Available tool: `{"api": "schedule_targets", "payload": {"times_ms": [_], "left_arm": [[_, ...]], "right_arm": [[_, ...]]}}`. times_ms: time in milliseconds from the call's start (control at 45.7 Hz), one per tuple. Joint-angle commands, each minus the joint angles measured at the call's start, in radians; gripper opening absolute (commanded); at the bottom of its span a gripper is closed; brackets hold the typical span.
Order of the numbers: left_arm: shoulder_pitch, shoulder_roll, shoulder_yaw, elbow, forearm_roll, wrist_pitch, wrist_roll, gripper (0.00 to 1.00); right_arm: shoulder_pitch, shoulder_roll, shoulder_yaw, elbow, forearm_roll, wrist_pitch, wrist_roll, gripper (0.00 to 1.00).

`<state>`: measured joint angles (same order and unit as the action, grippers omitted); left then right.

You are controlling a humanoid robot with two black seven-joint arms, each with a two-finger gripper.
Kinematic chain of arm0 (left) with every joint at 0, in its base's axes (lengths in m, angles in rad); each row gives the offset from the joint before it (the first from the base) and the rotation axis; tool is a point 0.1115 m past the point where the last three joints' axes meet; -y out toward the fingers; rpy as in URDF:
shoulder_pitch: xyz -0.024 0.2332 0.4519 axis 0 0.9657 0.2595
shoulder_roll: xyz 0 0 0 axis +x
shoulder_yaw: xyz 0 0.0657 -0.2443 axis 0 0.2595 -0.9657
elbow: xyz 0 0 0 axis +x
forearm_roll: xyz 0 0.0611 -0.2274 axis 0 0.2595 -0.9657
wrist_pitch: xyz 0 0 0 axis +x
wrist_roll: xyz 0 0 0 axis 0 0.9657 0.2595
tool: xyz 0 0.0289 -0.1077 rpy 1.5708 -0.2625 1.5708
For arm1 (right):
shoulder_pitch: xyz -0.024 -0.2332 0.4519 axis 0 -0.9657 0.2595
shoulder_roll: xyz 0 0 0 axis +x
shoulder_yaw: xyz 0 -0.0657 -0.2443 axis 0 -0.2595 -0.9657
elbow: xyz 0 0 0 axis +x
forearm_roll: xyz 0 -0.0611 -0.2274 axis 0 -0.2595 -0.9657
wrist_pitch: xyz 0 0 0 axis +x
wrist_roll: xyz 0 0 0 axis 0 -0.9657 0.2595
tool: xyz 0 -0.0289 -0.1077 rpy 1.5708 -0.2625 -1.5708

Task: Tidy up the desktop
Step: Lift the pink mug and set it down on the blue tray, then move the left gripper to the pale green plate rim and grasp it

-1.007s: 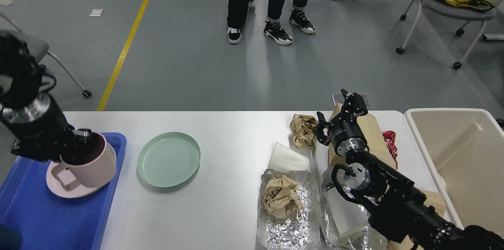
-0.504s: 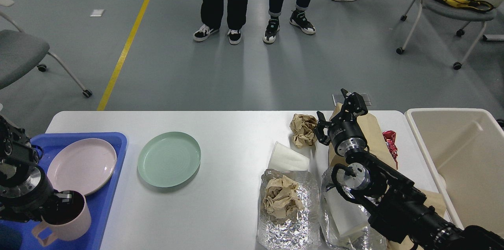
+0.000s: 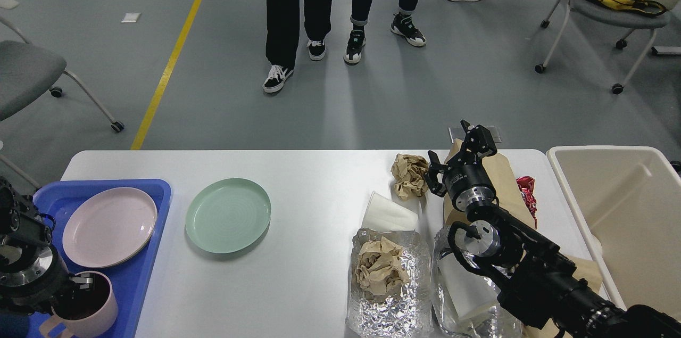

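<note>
Low | left gripper [image 3: 80, 287] clamps pink mug [image 3: 88, 303] rim | right gripper [image 3: 457, 157] raised, spread

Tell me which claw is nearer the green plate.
Left. The left claw is at the pink mug in the blue tray, beside the green plate; the right claw hovers past the crumpled paper.

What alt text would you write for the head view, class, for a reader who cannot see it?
A left gripper holds a pink mug over a blue tray beside a pink plate. A green plate, foil and crumpled paper litter the white desktop; the right gripper hovers open.
</note>
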<state>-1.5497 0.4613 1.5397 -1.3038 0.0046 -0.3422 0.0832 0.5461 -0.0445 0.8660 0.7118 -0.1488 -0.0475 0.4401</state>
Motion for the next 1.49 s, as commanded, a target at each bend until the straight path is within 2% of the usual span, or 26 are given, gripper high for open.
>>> {"api": "schedule_targets", "payload": {"times_ms": [0,66,175,219,285,307,482,591,745,964,1007,1139,1204,1270,1336,1467], "left_arm": [[0.003,0.000,0.002,0.000,0.000,0.000,0.003,0.34],[0.005,0.000,0.002,0.000,-0.001,0.000,0.003,0.41],[0.005,0.004,0.002,0.000,-0.001,-0.001,0.004,0.60],[0.003,0.005,0.005,0.000,0.000,-0.003,0.007,0.70],[0.002,0.004,0.022,0.000,0.000,-0.011,0.006,0.94],[0.002,0.004,0.028,0.000,0.000,-0.014,0.004,0.96],[-0.027,0.014,0.043,0.000,0.002,-0.030,0.012,0.96],[-0.099,0.043,0.065,0.001,0.008,-0.096,0.010,0.97],[-0.275,0.089,0.066,0.032,0.038,-0.248,0.009,0.97],[-0.686,0.116,0.034,0.101,0.022,-0.590,0.013,0.97],[-0.748,0.112,0.030,0.109,0.020,-0.618,0.013,0.97],[-0.808,0.108,-0.029,0.112,0.005,-0.618,0.021,0.97],[-0.785,0.105,-0.039,0.110,-0.009,-0.618,0.032,0.96],[-0.693,0.105,-0.047,0.115,-0.050,-0.606,0.032,0.96],[-0.578,0.096,-0.056,0.129,-0.113,-0.536,0.033,0.96],[-0.377,0.034,-0.061,0.132,-0.218,-0.321,0.036,0.96]], "right_arm": [[0.000,0.000,0.001,0.000,0.000,0.000,0.000,1.00],[0.000,0.000,-0.001,0.000,0.000,0.000,0.000,1.00],[0.000,0.000,0.001,0.000,0.000,0.000,0.000,1.00],[0.000,0.000,-0.001,0.000,0.000,0.000,0.000,1.00],[0.000,0.000,0.001,0.000,0.000,0.000,0.000,1.00],[0.000,0.000,0.001,0.000,0.000,0.000,0.000,1.00],[0.000,0.000,0.001,0.000,0.000,0.000,0.000,1.00],[0.000,0.000,0.001,0.000,0.000,0.000,0.000,1.00],[0.000,0.000,-0.001,0.000,0.000,0.000,0.000,1.00],[0.000,0.000,-0.001,0.000,0.000,0.000,0.000,1.00],[0.000,0.000,-0.001,0.000,0.000,0.000,0.000,1.00],[0.000,0.000,0.001,0.000,0.000,0.000,0.000,1.00],[0.000,0.000,0.001,0.000,0.000,0.000,0.000,1.00],[0.000,0.000,-0.001,0.000,0.000,0.000,0.000,1.00],[0.000,0.000,0.001,0.000,0.000,0.000,0.000,1.00],[0.000,0.000,0.001,0.000,0.000,0.000,0.000,1.00]]}}
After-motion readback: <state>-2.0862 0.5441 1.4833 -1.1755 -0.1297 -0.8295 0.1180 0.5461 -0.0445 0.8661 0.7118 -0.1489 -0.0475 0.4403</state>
